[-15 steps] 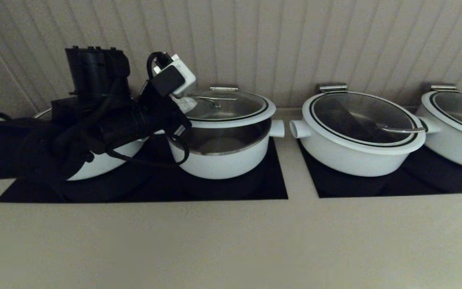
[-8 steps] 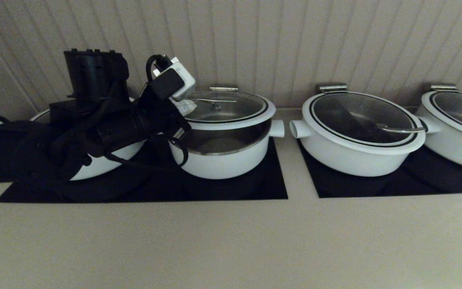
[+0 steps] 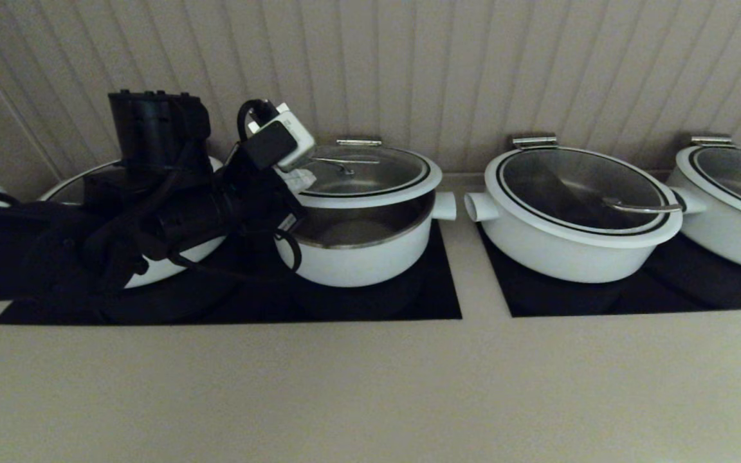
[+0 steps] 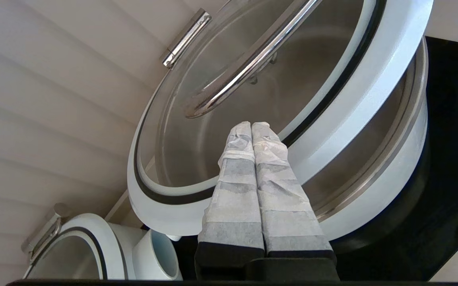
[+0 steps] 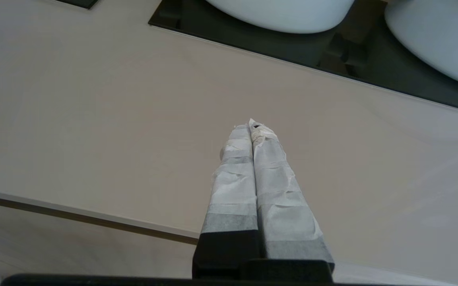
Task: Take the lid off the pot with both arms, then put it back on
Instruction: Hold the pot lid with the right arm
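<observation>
The lid (image 3: pixel 364 172) is sitting tipped up above the pot (image 3: pixel 357 247), open at the near side. The left gripper (image 4: pixel 251 126) is reaching over the lid's left rim, its fingers pressed together, holding nothing. The right gripper (image 5: pixel 253 125) is hanging over the counter (image 5: pixel 94 119), fingers together too.
</observation>
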Available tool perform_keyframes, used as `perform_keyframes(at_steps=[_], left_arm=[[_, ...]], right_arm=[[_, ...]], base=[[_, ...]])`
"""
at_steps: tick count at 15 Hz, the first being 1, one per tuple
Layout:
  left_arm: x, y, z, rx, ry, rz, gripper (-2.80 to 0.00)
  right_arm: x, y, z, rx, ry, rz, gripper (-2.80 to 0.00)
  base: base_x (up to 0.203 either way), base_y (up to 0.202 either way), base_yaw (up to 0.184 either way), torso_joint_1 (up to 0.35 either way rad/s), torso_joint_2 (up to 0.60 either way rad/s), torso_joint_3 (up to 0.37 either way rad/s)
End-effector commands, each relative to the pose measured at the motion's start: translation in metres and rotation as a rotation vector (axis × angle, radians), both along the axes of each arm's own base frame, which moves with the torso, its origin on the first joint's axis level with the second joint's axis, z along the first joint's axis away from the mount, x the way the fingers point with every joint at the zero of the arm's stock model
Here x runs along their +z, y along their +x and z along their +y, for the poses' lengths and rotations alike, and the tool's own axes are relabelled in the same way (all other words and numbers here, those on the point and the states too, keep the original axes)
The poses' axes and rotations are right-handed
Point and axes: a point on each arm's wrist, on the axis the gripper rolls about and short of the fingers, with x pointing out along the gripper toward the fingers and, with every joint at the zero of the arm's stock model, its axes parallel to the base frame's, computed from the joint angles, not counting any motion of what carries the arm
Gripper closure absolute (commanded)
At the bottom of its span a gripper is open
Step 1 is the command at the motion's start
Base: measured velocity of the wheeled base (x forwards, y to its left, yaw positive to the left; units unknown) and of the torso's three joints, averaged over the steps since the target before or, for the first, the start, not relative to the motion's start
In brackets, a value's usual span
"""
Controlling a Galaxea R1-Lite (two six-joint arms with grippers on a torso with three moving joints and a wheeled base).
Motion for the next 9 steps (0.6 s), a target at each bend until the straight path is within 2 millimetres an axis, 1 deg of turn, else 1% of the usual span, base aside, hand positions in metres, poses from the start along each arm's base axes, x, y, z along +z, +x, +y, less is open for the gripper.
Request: perform_keyframes(at_steps=[1, 2, 3, 4, 6, 9], left_arm=[[0.0, 0.001, 0.0, -0.001, 0.003, -0.003, 0.0], [0.0, 0.001, 0.0, -0.001, 0.003, -0.003, 0.0], [-0.001, 0.001, -0.001, -0.001, 0.003, -0.002, 0.0], [-0.001, 0.001, -0.001, -0.001, 0.002, -0.001, 0.0], [-0.002, 0.002, -0.001, -0.002, 0.004, 0.0, 0.0], [-0.001, 0.002, -0.001, -0.002, 0.001, -0.002, 0.0]], right_arm=[[0.0, 0.001, 0.0, 0.001, 0.0, 0.008, 0.0], [0.001, 0.0, 0.0, 0.0, 0.006, 0.002, 0.0], [0.006, 0.0, 0.0, 0.006, 0.017, -0.009, 0.0], [0.019, -0.001, 0.001, 0.028, 0.051, -0.022, 0.0], [0.037, 0.006, 0.001, 0.063, 0.102, 0.019, 0.0], [0.051, 0.021, 0.003, 0.16, 0.075, 0.062, 0.0]], base=[[0.0, 0.0, 0.0, 0.0, 0.0, 0.0], [0.0, 0.0, 0.0, 0.0, 0.0, 0.0], [0.0, 0.0, 0.0, 0.0, 0.0, 0.0], [0.0, 0.0, 0.0, 0.0, 0.0, 0.0], [0.0, 0.0, 0.0, 0.0, 0.0, 0.0], [0.0, 0.0, 0.0, 0.0, 0.0, 0.0]])
